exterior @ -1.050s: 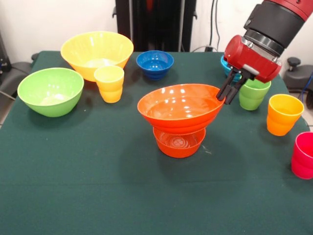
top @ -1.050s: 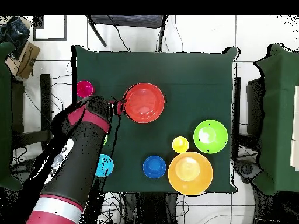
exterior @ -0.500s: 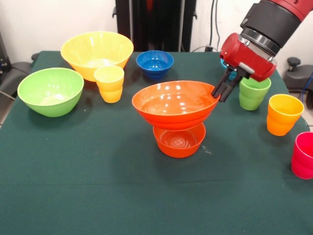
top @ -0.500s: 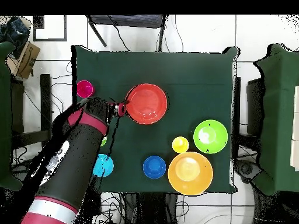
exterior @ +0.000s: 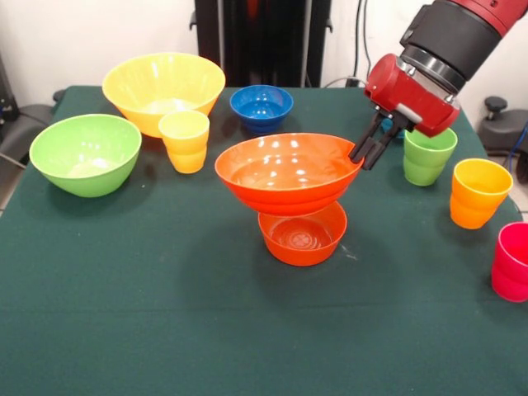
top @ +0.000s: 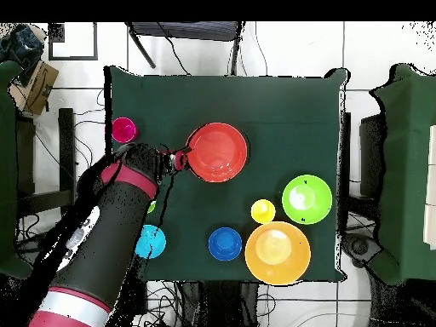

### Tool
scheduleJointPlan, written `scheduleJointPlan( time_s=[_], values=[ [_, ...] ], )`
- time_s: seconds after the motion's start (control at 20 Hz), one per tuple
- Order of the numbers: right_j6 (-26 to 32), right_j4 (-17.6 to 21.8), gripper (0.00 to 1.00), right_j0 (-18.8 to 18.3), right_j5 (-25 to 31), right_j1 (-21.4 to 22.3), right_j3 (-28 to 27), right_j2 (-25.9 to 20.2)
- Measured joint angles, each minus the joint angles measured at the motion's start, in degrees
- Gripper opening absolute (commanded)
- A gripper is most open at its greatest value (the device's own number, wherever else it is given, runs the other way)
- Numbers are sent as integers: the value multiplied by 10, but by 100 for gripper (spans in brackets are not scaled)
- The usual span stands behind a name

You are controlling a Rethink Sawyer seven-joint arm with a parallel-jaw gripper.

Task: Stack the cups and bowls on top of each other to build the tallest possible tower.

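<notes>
Orange large bowl (exterior: 289,172) clamped at its rim by my gripper (exterior: 365,152).
Small orange bowl (exterior: 303,233) sits below the claw, offset away from the arm's side.

The surface (exterior: 124,272) is dark green. At centre, a large orange bowl (exterior: 289,172) sits over a small orange bowl (exterior: 303,235); upper left, a yellow bowl (exterior: 163,89) and a green bowl (exterior: 85,153); far right, what looks like a pink-red cup (exterior: 511,262).

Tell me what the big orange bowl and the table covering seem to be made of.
The big orange bowl, held at its rim by the gripper, looks like glossy moulded plastic: bright highlights run across its inside. The table covering looks like dark green cloth, perhaps felt: it is matte and shows no reflections.
</notes>
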State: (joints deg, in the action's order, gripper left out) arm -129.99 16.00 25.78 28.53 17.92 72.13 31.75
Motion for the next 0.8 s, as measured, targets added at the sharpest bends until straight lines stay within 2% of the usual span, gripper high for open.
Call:
scheduleJointPlan(
  time_s=[0.8],
  values=[
    [0,-2,0,2,0,0,0,5]
  ],
)
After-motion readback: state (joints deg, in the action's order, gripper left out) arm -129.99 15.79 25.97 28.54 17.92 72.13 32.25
